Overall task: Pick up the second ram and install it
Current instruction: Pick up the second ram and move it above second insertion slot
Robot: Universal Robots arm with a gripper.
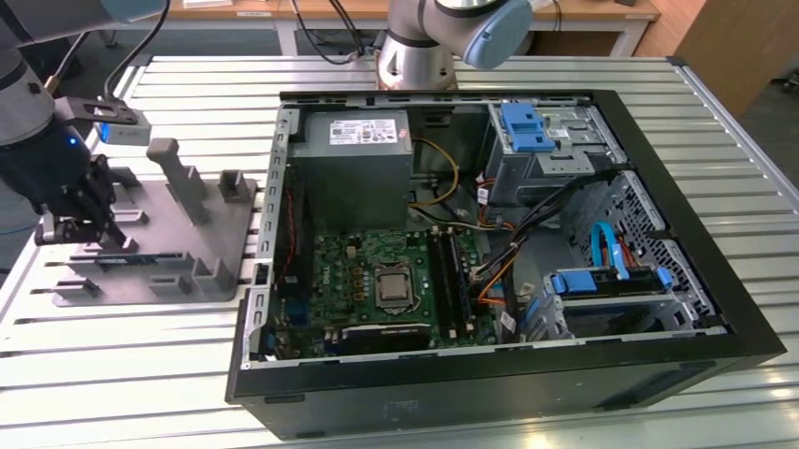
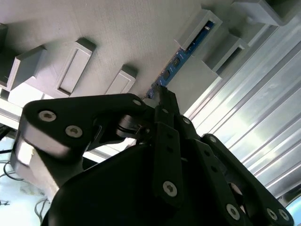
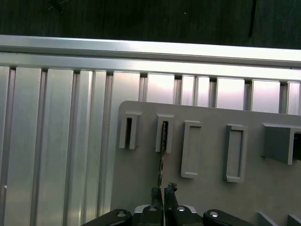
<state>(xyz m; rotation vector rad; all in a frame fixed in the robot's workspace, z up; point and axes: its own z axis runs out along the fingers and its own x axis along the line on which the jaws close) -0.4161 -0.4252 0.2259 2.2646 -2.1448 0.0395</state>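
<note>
While above slatted table [image 1: 125,365], end effector [image 1: 78,217].

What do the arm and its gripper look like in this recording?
The arm is a silver-grey tube with light blue joint caps and a black cable trailing along it. The gripper is black, built of flat jointed links dotted with silver screw heads, ending in two slim fingers.

The arm reaches in at the exterior view's left, wrist turned downward; its gripper [image 1: 78,224] has black fingers [image 3: 171,189] close together, pinching the memory stick [image 3: 161,160].
</note>
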